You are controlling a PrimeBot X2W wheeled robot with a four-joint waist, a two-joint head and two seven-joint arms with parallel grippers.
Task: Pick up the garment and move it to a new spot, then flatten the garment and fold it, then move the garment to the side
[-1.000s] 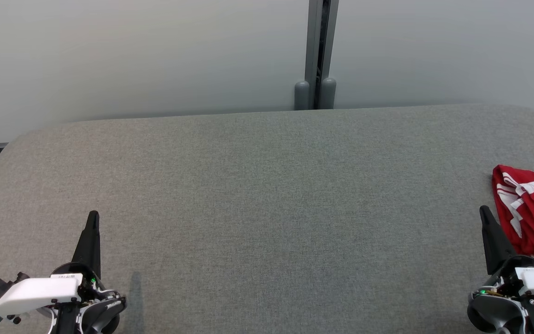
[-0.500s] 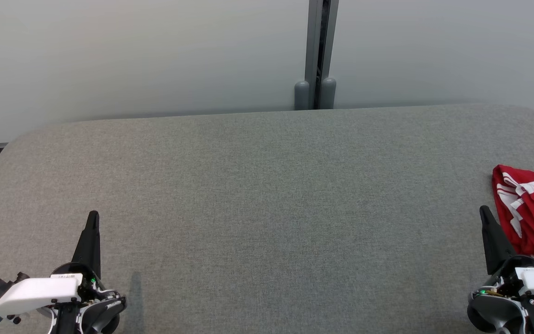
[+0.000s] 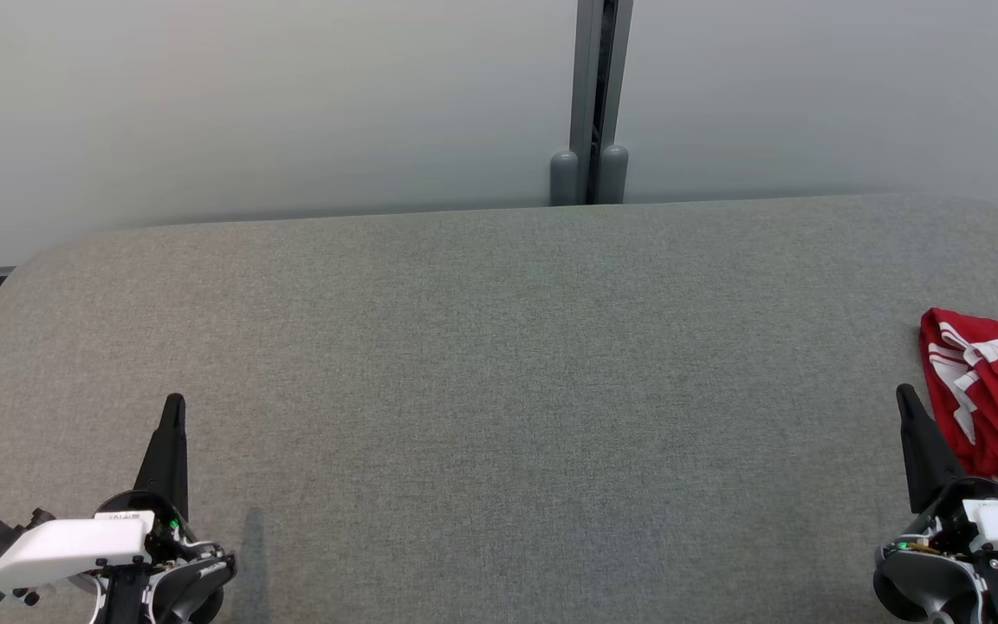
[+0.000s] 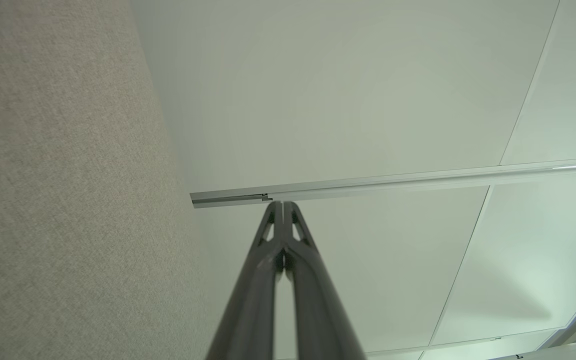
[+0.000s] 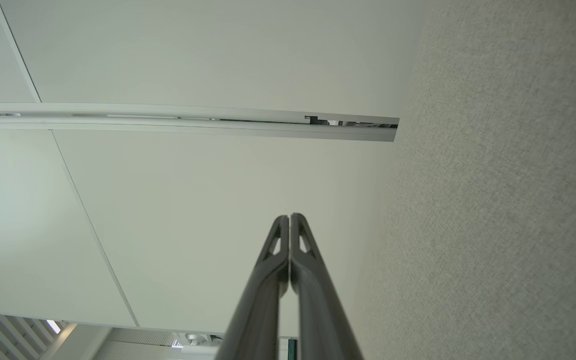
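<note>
The red garment (image 3: 997, 394) with white stripes lies bunched in folds at the table's right edge.

**Soft, even light, sharp focus**

Diffuse light spreads evenly over the grey table (image 3: 499, 364). A faint, narrow shadow lies beside the left gripper (image 3: 173, 403). In the wrist views the wall panels (image 5: 193, 190) glow brighter in patches, and the rail (image 5: 168, 116) bows slightly.
</note>
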